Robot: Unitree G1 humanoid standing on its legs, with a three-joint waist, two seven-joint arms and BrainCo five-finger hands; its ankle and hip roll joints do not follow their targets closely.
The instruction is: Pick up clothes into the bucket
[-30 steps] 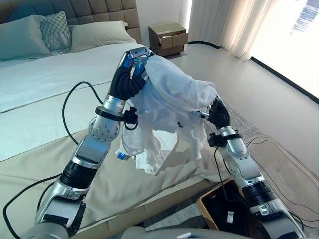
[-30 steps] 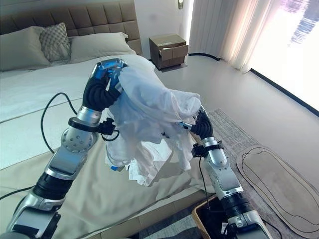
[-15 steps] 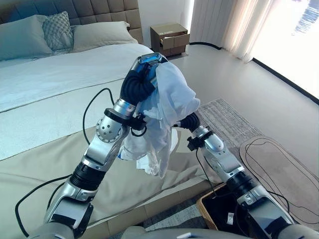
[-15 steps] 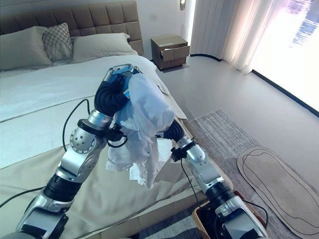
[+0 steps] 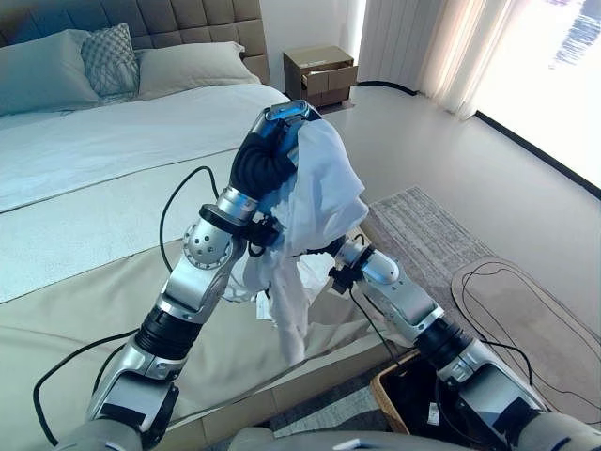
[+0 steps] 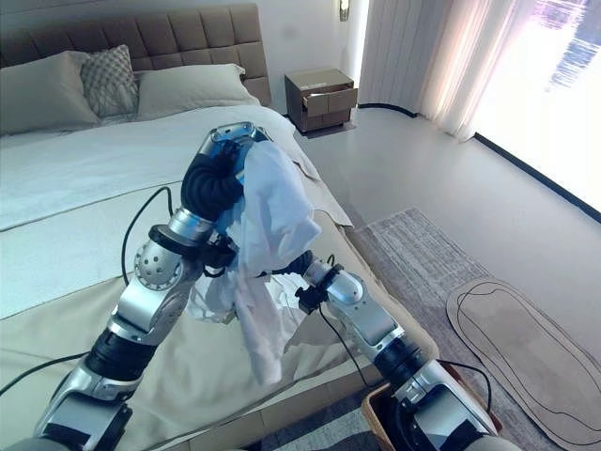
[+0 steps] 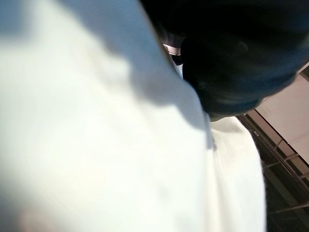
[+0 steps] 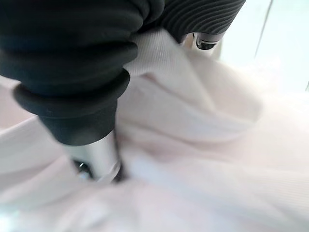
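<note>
Bed with pillows at its head. Floor carrying a rug, nightstand and basket.

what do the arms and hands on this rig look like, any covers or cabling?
Both arms are silver-grey metal segments with black joint bands and round, bolted elbow housings. The left hand has a dark ribbed cover over wrist and back, with a blue patch near the top. The right hand has the same ribbed black cover and silver fingers. Black cables run along each forearm.
</note>
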